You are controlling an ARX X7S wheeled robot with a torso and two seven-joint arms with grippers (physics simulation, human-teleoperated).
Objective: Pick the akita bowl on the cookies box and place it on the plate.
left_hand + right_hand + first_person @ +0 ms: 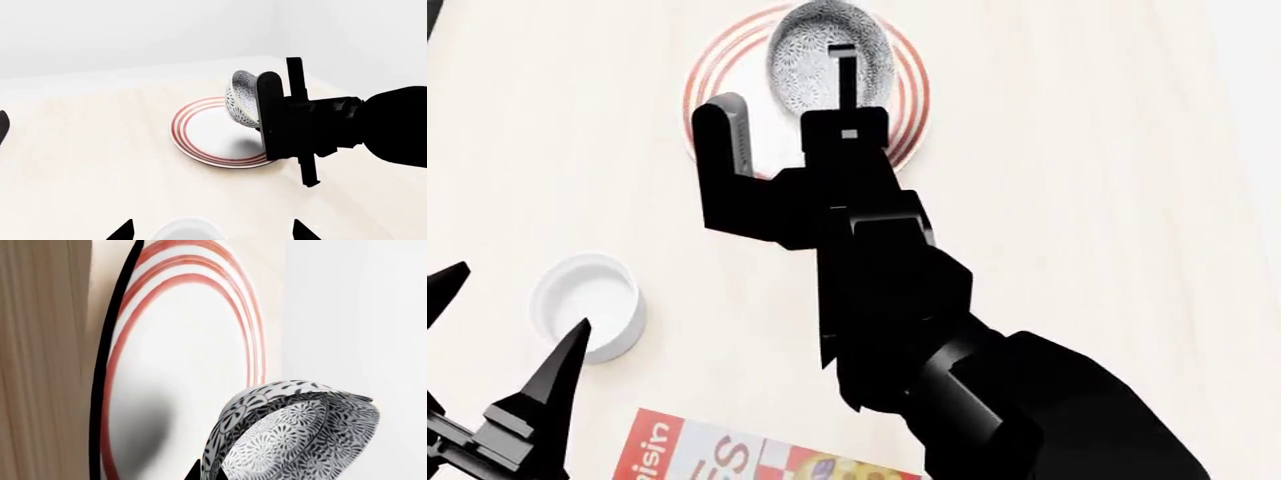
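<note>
Your surface (1121, 150) is pale light wood, and behind it the left wrist view shows only a plain white wall (133, 30). On it lie the plate (714, 60) at the far side, a small white cup (590, 300) nearer you on the left, and the cookies box (734, 460) at the near edge, only partly in view.

Your right gripper (785, 115) reaches forward over the plate, arm stretched out from the lower right. Its jaws are closed on the akita bowl's (241, 97) wall. The bowl sits tilted over the plate.

Your left gripper (507, 320) hovers low at the near left beside the cup, jaws apart, holding nothing.
</note>
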